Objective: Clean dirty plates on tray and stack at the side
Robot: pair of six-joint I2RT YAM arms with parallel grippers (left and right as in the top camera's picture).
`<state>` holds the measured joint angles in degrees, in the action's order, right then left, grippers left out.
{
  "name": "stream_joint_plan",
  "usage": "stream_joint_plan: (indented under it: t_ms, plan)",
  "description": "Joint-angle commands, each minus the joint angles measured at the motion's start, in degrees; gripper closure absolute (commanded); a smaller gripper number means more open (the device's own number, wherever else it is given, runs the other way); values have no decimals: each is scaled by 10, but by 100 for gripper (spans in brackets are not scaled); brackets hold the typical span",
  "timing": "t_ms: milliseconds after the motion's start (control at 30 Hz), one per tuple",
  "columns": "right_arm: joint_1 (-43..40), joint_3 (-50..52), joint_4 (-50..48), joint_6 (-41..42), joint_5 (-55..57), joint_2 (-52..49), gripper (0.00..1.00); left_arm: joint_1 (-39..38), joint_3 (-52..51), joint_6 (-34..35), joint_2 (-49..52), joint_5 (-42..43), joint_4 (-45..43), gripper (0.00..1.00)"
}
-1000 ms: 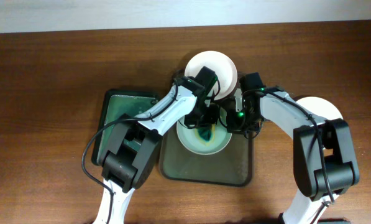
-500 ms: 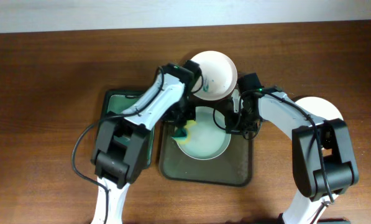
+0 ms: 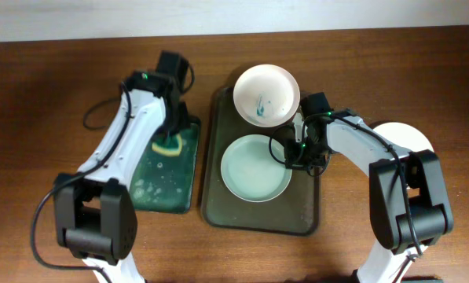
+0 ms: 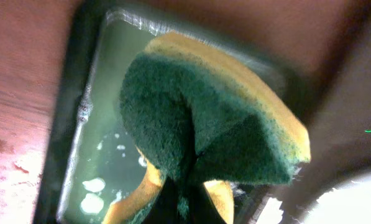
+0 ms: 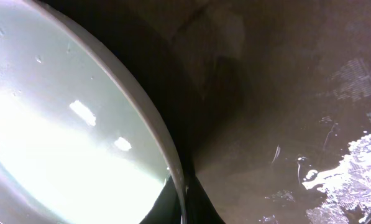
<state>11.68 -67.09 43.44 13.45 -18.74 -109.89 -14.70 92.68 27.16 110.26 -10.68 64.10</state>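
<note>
A pale green plate (image 3: 255, 168) lies on the dark tray (image 3: 262, 216), wiped clean. A white plate (image 3: 266, 94) with a blue-green smear rests at the tray's far edge. My right gripper (image 3: 291, 154) is shut on the pale green plate's right rim (image 5: 166, 155). My left gripper (image 3: 170, 135) is shut on a green-and-yellow sponge (image 4: 204, 124) and holds it over the green wash basin (image 3: 165, 189), which holds soapy water (image 4: 104, 155). A clean white plate (image 3: 407, 137) lies on the table at the right, partly hidden by my right arm.
The wash basin stands just left of the tray, almost touching it. Brown table (image 3: 45, 118) extends to the left and front. A cable (image 3: 100, 118) loops off the left arm.
My left gripper has carried the sponge off the pale green plate, leftward over the basin. The white plate's blue-green smear is still there. My right gripper has held the rim throughout.
</note>
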Motion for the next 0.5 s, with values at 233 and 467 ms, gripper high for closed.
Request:
stream_joint_plan:
  t_ms: [233, 467]
  plan:
    - [-1, 3, -8, -49, 43, -13, 96, 18, -83, -42, -31, 23, -17, 67]
    - [2, 3, 15, -46, 65, 77, 96, 18, -80, -48, -132, 34, -1, 26]
